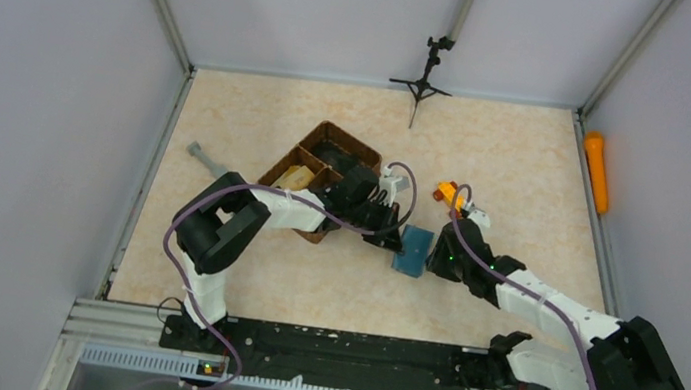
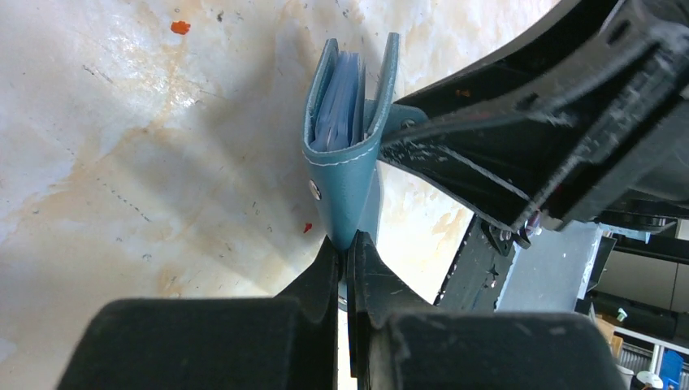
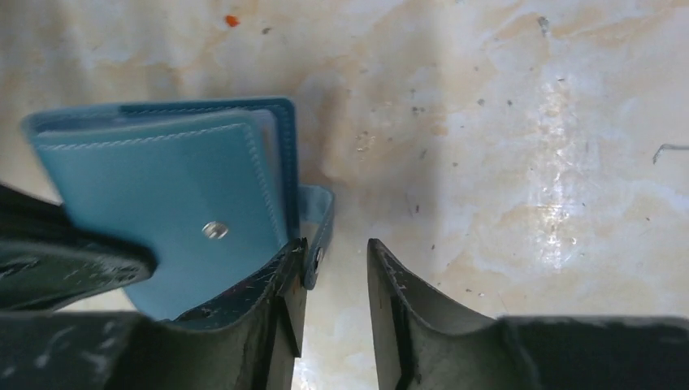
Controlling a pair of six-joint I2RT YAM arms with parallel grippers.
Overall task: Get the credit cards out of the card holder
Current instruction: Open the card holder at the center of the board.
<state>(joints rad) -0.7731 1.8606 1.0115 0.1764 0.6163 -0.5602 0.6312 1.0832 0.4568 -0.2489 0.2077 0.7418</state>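
The teal-blue card holder sits mid-table between my two grippers. In the left wrist view the card holder stands on edge, slightly parted, with pale blue card edges showing inside. My left gripper is shut on its lower edge. In the right wrist view the card holder shows its flat face with a metal snap. My right gripper is open beside it; the snap tab lies just inside its left finger.
A brown woven divided basket stands behind my left arm. An orange object lies behind my right gripper. A black tripod stands at the back; an orange cylinder lies past the right edge. A grey tool lies left.
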